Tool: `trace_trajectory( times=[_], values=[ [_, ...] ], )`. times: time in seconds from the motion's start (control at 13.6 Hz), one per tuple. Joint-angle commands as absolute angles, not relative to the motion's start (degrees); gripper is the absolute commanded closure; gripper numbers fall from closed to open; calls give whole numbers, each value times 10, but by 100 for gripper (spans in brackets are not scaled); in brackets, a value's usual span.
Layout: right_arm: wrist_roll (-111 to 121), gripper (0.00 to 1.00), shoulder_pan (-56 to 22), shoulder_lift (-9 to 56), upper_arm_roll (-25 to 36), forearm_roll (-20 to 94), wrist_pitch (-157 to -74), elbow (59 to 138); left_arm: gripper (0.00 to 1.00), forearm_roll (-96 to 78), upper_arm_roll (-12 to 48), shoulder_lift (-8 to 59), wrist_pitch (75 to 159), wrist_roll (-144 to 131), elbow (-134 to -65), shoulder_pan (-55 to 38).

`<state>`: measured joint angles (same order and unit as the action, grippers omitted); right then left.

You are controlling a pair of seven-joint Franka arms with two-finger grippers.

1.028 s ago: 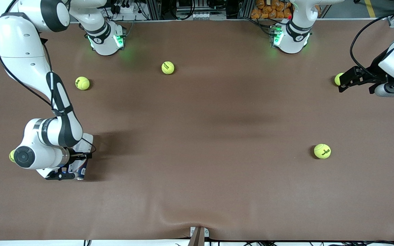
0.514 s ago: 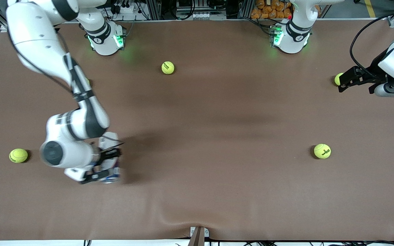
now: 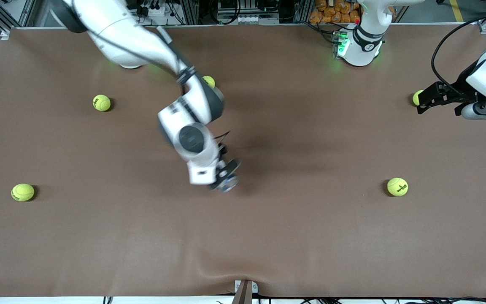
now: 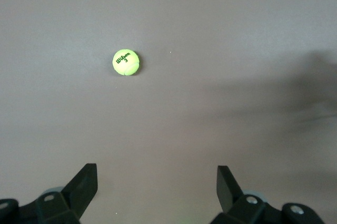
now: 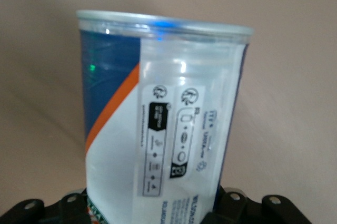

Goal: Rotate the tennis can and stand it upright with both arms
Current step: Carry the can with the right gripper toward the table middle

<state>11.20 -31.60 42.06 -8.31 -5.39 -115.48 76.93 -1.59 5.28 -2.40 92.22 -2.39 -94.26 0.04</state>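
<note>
Clamped in the right gripper (image 3: 225,179) over mid-table: tennis can (image 5: 158,124), clear-walled, no balls visible inside, only its end visible from the front. Waiting near the table's left-arm end: left gripper (image 3: 421,101), fingers spread, tennis ball (image 4: 126,62) below.

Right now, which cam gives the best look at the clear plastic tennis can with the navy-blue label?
Right wrist view: the clear plastic tennis can with the navy-blue label fills the frame, label readable, held in the right claw. The front view shows only its blurred end under the arm. The left wrist view shows none of it.

Right end effector (image 3: 225,179) clamped; left end effector (image 3: 421,102) spread.
</note>
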Motion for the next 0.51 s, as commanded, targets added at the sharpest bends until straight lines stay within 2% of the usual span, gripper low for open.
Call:
trace_trajectory(
  times=[0.0, 0.44],
  values=[
    [188, 29, -351, 433, -76, -125, -1208, 753, 0, -21, 55, -20, 913, -23, -933, 4],
    [366, 29, -370, 479, -75, -149, -1353, 757, 0, -21, 55, -21, 913, -25, -933, 4]
  ],
)
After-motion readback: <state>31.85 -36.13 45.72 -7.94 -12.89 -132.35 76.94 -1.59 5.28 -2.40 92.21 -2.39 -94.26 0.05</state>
